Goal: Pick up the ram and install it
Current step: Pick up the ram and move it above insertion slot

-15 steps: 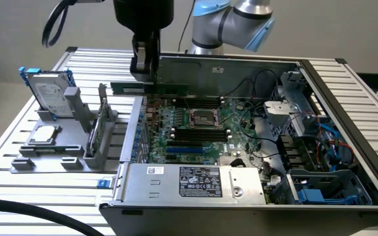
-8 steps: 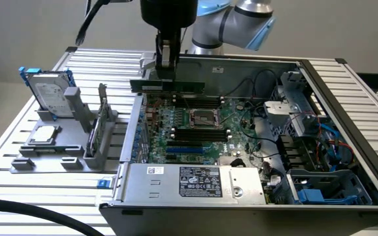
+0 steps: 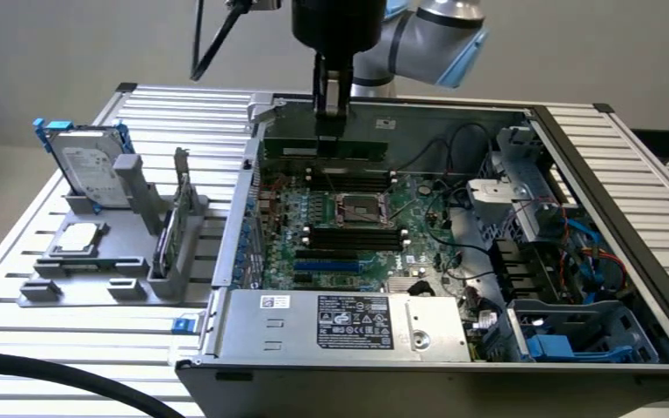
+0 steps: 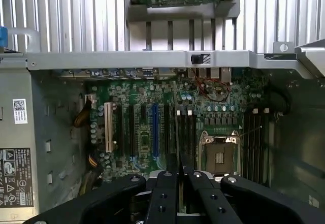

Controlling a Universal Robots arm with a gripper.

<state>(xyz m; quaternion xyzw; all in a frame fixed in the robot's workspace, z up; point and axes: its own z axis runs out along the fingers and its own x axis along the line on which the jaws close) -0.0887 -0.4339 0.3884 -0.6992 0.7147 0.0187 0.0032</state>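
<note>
My gripper [image 3: 328,129] hangs over the open computer case [image 3: 567,139] and is shut on the ram [image 3: 293,150]. The ram is a long, narrow dark-green stick, held level well above the motherboard [image 3: 347,218]. It sits over the near bank of black memory slots [image 3: 352,180], on the near side of the CPU socket [image 3: 358,207]. In the wrist view the ram [image 4: 177,127] appears edge-on as a thin line running out from between the gripper's [image 4: 177,177] black fingers [image 4: 165,183], alongside the memory slots [image 4: 187,137] next to the CPU socket [image 4: 219,155].
On the exterior view's left, a grey holder [image 3: 102,279] carries a silver hard drive with blue bracket [image 3: 84,165], a small square chip [image 3: 79,237] and an upright card [image 3: 175,226]. The power supply [image 3: 334,320] fills the case's near side, and a black cable [image 3: 56,383] crosses the near corner.
</note>
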